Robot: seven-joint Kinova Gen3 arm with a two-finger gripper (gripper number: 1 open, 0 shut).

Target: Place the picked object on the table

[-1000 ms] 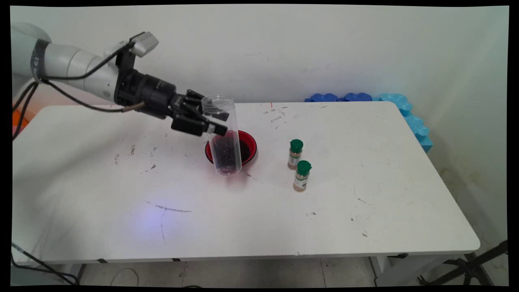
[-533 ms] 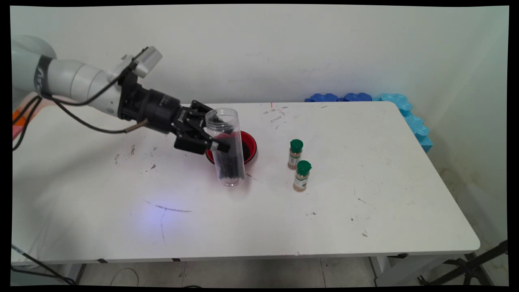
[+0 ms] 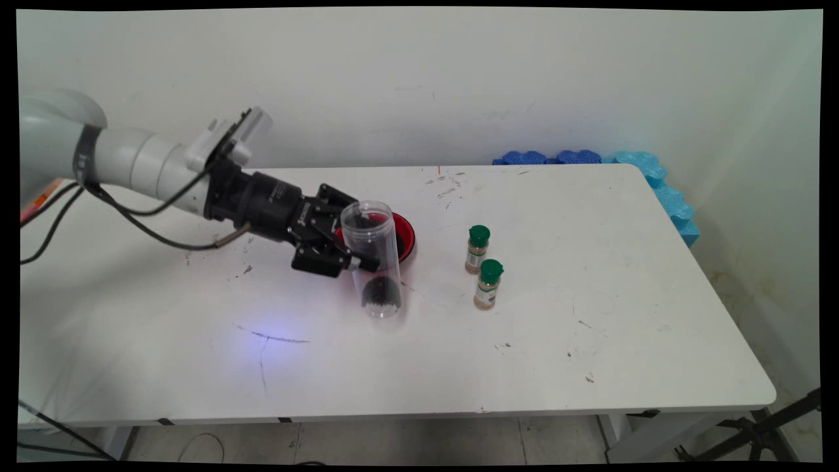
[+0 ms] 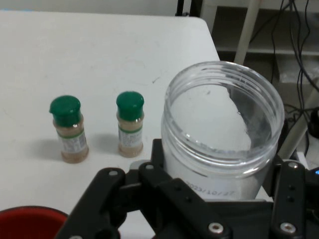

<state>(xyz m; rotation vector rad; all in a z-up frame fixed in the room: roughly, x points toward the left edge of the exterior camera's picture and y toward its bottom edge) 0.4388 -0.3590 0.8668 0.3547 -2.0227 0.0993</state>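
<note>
Jar: clear plastic jar, open-topped, upright, dark grains at bottom, at 6 o'clock of red bowl.
Gripper: clamped on jar.
Surface: white table, scuffed.
Room: pale wall; blue foam at table's 2 o'clock.

You cannot see the red bowl fully: the clear jar and the hand cover its left part, and the hand view's bottom edge cuts it off.
</note>
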